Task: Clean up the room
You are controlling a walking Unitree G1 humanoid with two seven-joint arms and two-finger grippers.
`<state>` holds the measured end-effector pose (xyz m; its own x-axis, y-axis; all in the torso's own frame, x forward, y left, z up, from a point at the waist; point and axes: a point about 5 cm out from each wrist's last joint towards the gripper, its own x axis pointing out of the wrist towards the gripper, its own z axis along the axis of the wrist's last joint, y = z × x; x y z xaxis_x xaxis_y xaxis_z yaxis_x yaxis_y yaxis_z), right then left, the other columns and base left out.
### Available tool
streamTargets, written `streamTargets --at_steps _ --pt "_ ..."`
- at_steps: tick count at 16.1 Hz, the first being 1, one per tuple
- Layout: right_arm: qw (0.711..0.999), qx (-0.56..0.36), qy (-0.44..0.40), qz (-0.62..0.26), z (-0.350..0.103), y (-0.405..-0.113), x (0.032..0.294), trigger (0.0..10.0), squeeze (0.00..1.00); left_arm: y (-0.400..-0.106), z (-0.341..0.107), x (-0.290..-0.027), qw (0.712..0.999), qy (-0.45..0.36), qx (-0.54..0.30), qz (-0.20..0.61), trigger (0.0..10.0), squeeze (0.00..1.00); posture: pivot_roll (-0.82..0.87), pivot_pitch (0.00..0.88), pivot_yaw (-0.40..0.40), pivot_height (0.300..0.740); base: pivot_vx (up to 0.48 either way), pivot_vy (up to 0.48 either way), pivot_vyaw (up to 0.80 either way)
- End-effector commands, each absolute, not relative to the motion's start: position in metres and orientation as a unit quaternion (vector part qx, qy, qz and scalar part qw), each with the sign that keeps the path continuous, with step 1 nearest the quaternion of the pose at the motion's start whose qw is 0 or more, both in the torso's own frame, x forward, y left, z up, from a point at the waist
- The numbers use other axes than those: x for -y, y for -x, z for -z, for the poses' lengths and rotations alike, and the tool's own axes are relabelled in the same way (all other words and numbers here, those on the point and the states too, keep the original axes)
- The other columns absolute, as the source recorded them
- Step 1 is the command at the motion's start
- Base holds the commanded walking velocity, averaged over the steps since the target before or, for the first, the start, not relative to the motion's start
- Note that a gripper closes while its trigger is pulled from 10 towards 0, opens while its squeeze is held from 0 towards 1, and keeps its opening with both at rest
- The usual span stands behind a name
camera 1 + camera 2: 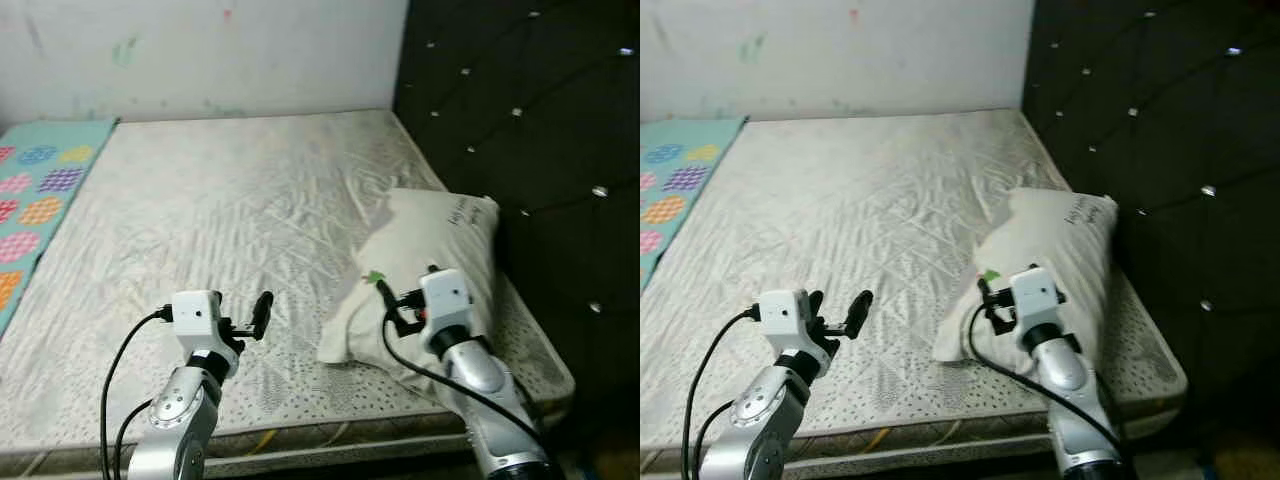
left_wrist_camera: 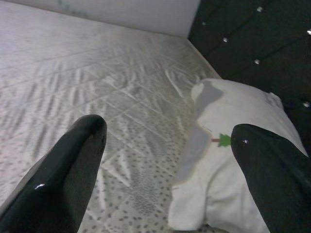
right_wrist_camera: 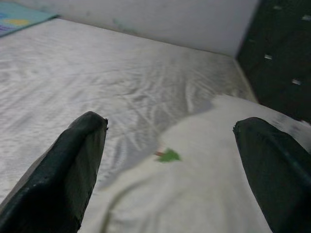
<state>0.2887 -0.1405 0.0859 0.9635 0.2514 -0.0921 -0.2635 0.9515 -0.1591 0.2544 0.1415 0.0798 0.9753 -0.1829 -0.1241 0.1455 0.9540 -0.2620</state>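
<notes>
Pillow lettering: I can't read the small dark print at the top corner of the cream fabric pillow; too small.
Pillow near end: the right gripper and its silver arm cover part of it.
Colourful dotted mat: cut by the picture's left edge, so I can't see its full width.
Black tufted headboard: runs off the top and right edges.
Left gripper: both black fingers cut off at the wrist picture's bottom.

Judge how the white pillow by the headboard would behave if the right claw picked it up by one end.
The pillow lies slumped and creased against the headboard, so it would probably sag and fold. It looks soft and likely light for its bulk. The open right claw, hovering over it, would probably pinch loose fabric.
</notes>
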Motion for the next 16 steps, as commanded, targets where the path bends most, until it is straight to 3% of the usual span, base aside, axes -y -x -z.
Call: streamTargets --at_steps 1,16 --pt "0.987 -0.034 0.084 -0.131 -0.0873 -0.2909 0.1404 10.0 0.0 -0.254 -0.079 -0.1438 0.987 0.122 -0.074 0.078 10.0 0.0 -0.08 0.0 0.028 0.74 0.0 -0.315 0.0" --pt "0.987 -0.029 0.09 -0.133 -0.088 -0.2924 0.1387 10.0 0.0 -0.2537 -0.0782 -0.1448 0.987 0.12 -0.076 0.077 10.0 0.0 -0.08 0.0 0.028 0.74 0.0 -0.316 0.0"
